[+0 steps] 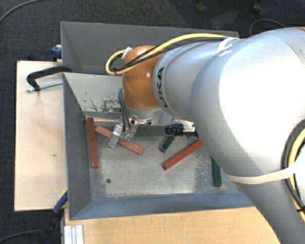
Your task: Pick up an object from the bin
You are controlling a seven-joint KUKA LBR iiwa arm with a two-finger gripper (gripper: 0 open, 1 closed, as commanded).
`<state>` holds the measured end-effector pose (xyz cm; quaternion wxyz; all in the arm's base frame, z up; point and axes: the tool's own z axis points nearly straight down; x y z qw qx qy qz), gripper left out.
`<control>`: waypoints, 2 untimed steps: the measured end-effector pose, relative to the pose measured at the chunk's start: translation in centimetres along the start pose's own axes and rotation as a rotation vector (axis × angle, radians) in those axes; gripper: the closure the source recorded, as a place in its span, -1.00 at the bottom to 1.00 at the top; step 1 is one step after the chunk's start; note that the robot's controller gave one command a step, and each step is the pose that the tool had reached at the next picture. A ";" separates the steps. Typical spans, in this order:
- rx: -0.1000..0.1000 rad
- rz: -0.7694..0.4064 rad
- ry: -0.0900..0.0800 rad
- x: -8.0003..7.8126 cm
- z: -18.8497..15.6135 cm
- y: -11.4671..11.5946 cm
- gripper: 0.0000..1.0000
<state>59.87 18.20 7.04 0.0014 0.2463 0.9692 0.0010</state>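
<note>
Grey metal bin. Red-brown bar, slanted, right of centre. Red-brown strip, lengthwise by left wall. Red-brown stick, slanted, left of centre, directly under claw, likely touching. Claw: spread or pressed together, cannot tell.

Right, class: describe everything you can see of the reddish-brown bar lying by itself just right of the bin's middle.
The reddish-brown bar is a long, thin, straight-edged stick with a matt surface, perhaps wood or plastic. It lies flat on the grey bin floor, slanted, with its lower end to the left and its upper end to the right, close to the arm. Nothing seems to touch it. A short dark green stick lies just off its upper left, and the tool is further left.
</note>
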 end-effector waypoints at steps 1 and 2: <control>-0.007 0.023 -0.004 2.9 -7.3 0.5 1.00; -0.008 0.028 -0.007 3.8 -20.7 -1.3 1.00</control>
